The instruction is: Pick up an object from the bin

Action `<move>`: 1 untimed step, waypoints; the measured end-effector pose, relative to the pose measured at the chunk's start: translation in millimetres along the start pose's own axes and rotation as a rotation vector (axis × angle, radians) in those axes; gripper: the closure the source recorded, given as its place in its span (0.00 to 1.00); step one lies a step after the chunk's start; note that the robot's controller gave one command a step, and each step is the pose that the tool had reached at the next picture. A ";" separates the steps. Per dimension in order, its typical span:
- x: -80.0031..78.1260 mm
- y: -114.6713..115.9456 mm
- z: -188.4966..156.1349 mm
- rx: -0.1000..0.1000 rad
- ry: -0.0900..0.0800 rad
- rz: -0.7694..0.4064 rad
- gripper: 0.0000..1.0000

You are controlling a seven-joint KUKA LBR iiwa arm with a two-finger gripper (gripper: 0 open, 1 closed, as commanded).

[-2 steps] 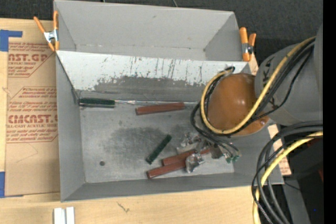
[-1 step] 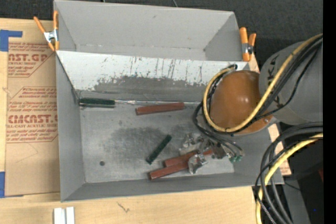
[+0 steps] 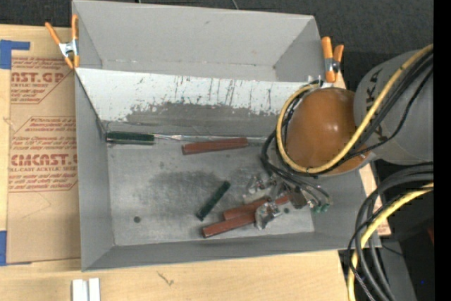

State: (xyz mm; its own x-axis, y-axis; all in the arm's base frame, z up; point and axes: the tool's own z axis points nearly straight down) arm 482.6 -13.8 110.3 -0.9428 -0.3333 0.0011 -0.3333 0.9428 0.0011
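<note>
My gripper (image 3: 268, 202) is low in the bin's front right corner, partly under the arm's orange cover. Two red-brown flat bars (image 3: 229, 221) lie side by side on the floor there, slanting up to the right, and their right ends reach under the gripper. Whether it holds either bar I cannot tell. A short dark green stick (image 3: 213, 199) lies just left of the gripper, slanted the same way.
A longer red-brown bar (image 3: 215, 146) lies along the foot of the back wall. A dark green stick (image 3: 130, 139) rests at the back left. The arm and its cables cover the bin's right side.
</note>
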 end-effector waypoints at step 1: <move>-1.2 -0.5 -8.7 0.002 -0.004 0.000 1.00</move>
State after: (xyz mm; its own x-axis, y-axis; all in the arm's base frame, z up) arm 484.0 -13.8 119.0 -0.9427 -0.3335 -0.0026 -0.3335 0.9427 -0.0004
